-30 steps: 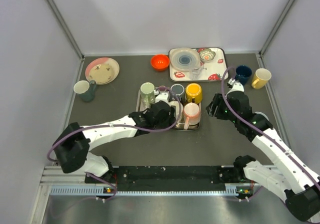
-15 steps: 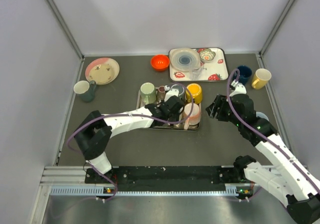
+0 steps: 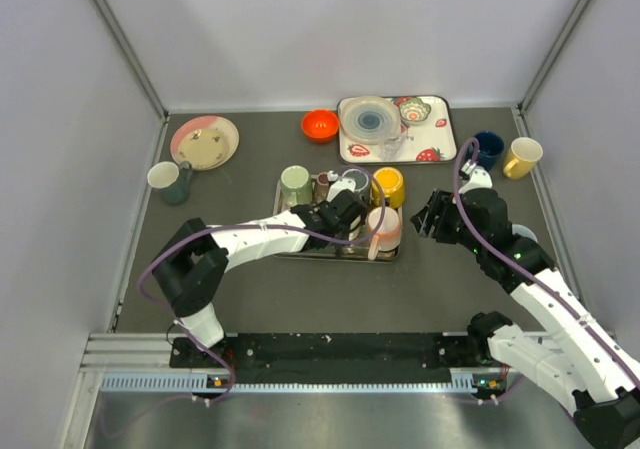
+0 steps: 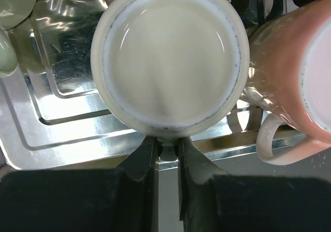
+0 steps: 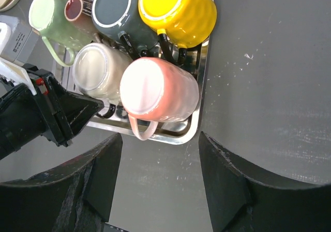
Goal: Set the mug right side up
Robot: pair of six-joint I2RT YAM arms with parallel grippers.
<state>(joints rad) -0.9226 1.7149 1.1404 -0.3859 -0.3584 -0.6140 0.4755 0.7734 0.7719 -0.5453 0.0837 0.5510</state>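
A cream mug [image 4: 168, 56] stands upside down on the metal tray [image 4: 51, 128], base towards my left wrist camera. My left gripper [image 4: 168, 145] is shut on the mug's handle at the near rim; a sliver of cream handle shows between the jaws. The right wrist view shows the same cream mug [image 5: 98, 73], with the left gripper [image 5: 100, 108] at its handle. From above, the left gripper [image 3: 347, 217] covers most of that mug. A pink mug [image 5: 158, 90] stands upside down beside it. My right gripper [image 5: 159, 144] hangs open above the tray's near right corner, holding nothing.
The tray also holds a green mug [image 3: 294, 181], a grey mug [image 3: 354, 181] and a yellow mug [image 3: 387, 186]. Behind stand an orange bowl [image 3: 320, 125], a strawberry tray [image 3: 440, 139] and a plate [image 3: 204, 141]. A blue mug [image 3: 487, 147] and a tan mug [image 3: 522, 156] are at far right.
My left gripper moved right across the tray to the cream mug and closed on its handle. The right arm shifted slightly and stayed open.
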